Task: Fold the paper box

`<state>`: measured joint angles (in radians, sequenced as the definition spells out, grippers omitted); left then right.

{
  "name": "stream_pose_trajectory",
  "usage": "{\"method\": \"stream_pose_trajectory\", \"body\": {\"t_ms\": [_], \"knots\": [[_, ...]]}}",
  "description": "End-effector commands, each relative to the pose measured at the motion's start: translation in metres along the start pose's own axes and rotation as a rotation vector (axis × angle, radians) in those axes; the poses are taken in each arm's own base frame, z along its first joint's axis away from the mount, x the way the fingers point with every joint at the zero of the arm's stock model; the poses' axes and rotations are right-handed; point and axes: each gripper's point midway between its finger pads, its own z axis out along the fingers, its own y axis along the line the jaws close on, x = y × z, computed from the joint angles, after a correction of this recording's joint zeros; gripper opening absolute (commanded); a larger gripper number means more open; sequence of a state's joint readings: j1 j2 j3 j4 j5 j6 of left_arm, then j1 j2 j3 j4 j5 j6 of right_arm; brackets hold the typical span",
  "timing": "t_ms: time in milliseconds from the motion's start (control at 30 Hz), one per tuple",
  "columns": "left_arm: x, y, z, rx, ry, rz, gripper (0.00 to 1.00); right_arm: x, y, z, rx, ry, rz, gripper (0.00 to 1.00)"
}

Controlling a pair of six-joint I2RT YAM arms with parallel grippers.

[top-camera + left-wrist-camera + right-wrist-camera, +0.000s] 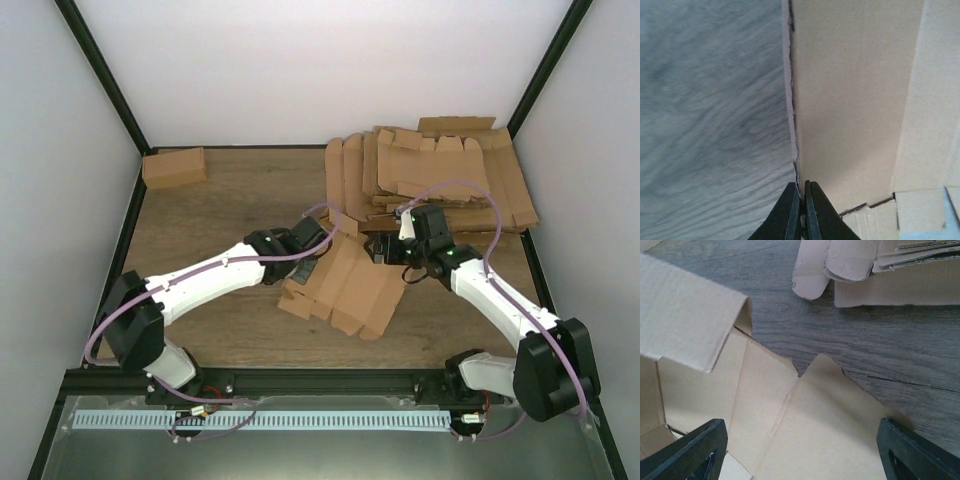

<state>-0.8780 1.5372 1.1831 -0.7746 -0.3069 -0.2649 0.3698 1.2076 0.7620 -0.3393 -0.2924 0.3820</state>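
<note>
A flat brown cardboard box blank lies in the middle of the wooden table, partly bent. My left gripper is shut on the upper left edge of this blank; the left wrist view shows its jaws pinching the thin cardboard edge. My right gripper is open wide above the blank's right flaps, its fingers spread on either side without touching. A raised flap stands at the left of the right wrist view.
A stack of several flat box blanks lies at the back right, and its edges also show in the right wrist view. A folded small cardboard box sits at the back left. Black frame rails border the table.
</note>
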Motion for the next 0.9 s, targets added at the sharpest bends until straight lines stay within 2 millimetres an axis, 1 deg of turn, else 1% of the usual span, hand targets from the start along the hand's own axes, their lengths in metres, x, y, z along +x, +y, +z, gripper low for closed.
{"method": "stream_pose_trajectory", "body": {"t_ms": [0,100,167,200,267,333,367,433,600,733,800,867], "knots": [[-0.009,0.032,-0.016,-0.271,-0.007,0.143,0.04,-0.011,0.008,-0.002,-0.019,-0.017,0.003,0.85],[-0.028,0.033,-0.033,-0.368,-0.069,0.232,0.05,-0.001,0.017,0.001,-0.084,0.012,0.005,0.85],[-0.036,0.028,-0.042,-0.413,-0.108,0.304,0.06,0.004,0.025,0.003,-0.141,0.035,0.003,0.83],[-0.037,0.024,-0.044,-0.429,-0.119,0.344,0.06,0.006,0.027,0.003,-0.159,0.045,0.004,0.83],[-0.038,0.017,-0.042,-0.455,-0.13,0.397,0.07,0.009,0.029,0.004,-0.174,0.055,0.007,0.82],[-0.04,0.013,-0.042,-0.481,-0.148,0.409,0.06,0.011,0.032,0.003,-0.192,0.057,0.004,0.8],[-0.04,0.008,-0.04,-0.463,-0.154,0.413,0.06,0.013,0.032,0.003,-0.202,0.058,0.005,0.8],[-0.039,0.001,-0.037,-0.43,-0.162,0.43,0.07,0.021,0.035,0.003,-0.235,0.069,0.013,0.78],[-0.039,-0.002,-0.032,-0.435,-0.163,0.449,0.07,0.047,0.043,0.007,-0.346,0.095,0.071,0.75],[-0.04,-0.007,-0.029,-0.411,-0.169,0.454,0.07,0.063,0.056,0.012,-0.396,0.108,0.056,0.74],[-0.041,-0.01,-0.028,-0.399,-0.171,0.461,0.07,0.065,0.061,0.015,-0.406,0.106,0.047,0.73],[-0.04,-0.014,-0.026,-0.392,-0.173,0.476,0.07,0.063,0.065,0.017,-0.414,0.09,0.045,0.7]]}}
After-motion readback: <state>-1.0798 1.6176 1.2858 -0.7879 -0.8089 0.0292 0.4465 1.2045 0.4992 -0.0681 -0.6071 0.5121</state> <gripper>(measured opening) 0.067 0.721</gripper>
